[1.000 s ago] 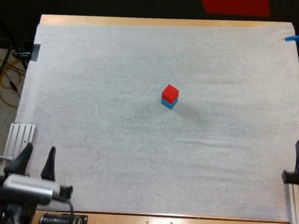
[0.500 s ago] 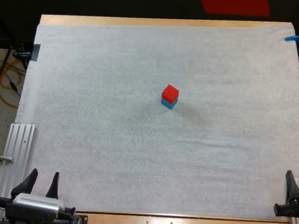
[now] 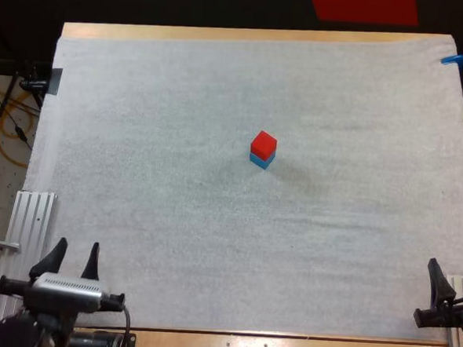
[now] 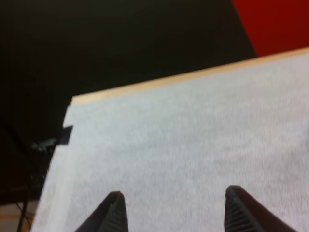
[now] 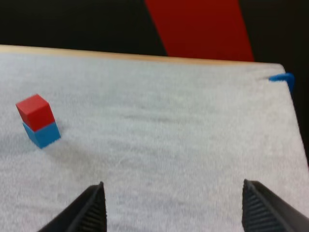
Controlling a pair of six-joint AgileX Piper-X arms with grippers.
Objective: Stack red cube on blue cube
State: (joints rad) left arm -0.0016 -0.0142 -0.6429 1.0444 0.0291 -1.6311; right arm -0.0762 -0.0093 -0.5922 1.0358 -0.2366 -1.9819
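Over the near left corner of the mat (image 3: 181,100), the left gripper (image 3: 75,250) is held high with its two black fingers (image 3: 57,249) standing apart. From the left wrist view, those fingers are wide open over plain white mat, and they point toward the far left corner of the table (image 3: 224,34). Just beside this gripper, off the left side of the mat, lies a ridged metal rail (image 3: 28,216).

Over at the near right edge of the mat sits the right gripper (image 3: 453,272). Its fingers are open too, with a big gap between them in the right wrist view. They touch no cube. They point out across the mat toward the far side of the table.

Well away from both grippers, close to the middle of the mat and a bit toward the far side, stands the red cube (image 3: 263,142). It rests right on top of the blue cube (image 3: 261,160), and the two touch. The red one sits square on the blue one, so the little tower stands up straight. A strip of blue shows under the red from above. The right wrist view shows the same tower far off from the right gripper's fingers, with a soft shadow beside it on the mat.
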